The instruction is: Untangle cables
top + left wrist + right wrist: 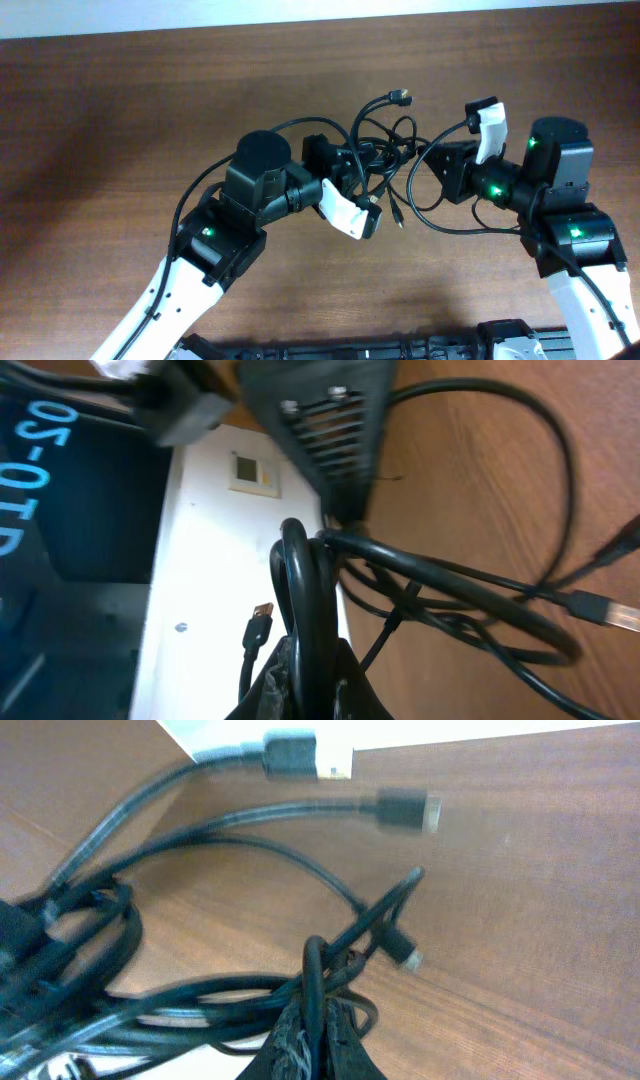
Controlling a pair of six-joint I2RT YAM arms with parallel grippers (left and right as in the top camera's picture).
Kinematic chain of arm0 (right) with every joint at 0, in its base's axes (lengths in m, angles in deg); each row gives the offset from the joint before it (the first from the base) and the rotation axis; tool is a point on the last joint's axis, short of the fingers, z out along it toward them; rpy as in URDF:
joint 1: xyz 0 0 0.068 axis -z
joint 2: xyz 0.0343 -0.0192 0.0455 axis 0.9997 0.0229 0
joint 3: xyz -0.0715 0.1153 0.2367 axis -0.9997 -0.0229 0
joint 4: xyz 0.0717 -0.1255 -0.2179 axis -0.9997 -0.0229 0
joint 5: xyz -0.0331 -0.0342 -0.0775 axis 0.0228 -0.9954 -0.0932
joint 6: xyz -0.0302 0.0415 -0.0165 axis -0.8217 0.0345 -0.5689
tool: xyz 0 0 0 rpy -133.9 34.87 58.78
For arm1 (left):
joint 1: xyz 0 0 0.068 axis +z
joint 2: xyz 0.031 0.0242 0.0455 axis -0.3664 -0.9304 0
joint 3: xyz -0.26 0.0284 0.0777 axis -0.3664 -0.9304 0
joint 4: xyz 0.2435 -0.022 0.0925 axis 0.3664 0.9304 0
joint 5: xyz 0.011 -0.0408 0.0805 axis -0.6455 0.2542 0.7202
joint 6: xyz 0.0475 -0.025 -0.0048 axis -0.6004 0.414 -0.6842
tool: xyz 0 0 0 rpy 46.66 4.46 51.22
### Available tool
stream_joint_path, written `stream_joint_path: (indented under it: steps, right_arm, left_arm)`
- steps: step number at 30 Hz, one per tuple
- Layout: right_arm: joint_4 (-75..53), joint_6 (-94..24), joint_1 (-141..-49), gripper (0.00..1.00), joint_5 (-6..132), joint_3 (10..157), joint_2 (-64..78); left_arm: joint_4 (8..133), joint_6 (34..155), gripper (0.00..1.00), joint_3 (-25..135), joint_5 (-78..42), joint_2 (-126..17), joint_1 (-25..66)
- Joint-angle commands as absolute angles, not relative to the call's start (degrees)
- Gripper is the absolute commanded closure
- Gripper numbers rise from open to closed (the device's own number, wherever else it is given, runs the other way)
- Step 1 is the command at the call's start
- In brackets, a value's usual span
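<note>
Woodgrain table (100, 120) — glossy black cables (385, 150) looped, pinched in left claw (305, 670), right claw (318, 1040).

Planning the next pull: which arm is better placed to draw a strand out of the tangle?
Right, probably: the right gripper pinches a thin strand at the edge of the cables, while the left gripper clamps several bunched loops mid-tangle.

A tangle of thin black cables (383, 150) is held above the brown wooden desk (120, 110). The left claw (355, 190) meets the tangle's left side, the right claw (460, 152) its right; one loop spreads below it.
</note>
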State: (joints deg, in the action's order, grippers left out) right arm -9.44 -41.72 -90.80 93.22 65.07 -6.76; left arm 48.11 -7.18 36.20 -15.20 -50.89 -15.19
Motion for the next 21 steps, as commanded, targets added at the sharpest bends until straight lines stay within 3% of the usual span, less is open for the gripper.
stream_joint_path:
  steps: [1,21]
  right_arm:
    - [-4.04,-39.34,-90.49,0.96,93.79,65.75,-7.20]
    - [11.74,-28.54,-90.49,0.96,91.16,65.75,-15.53]
  left_arm:
    - [50.95,-6.87,1.00,36.68,-15.79,-49.27,-15.26]
    - [63.26,-2.70,1.00,36.68,-14.96,-49.29,-15.26]
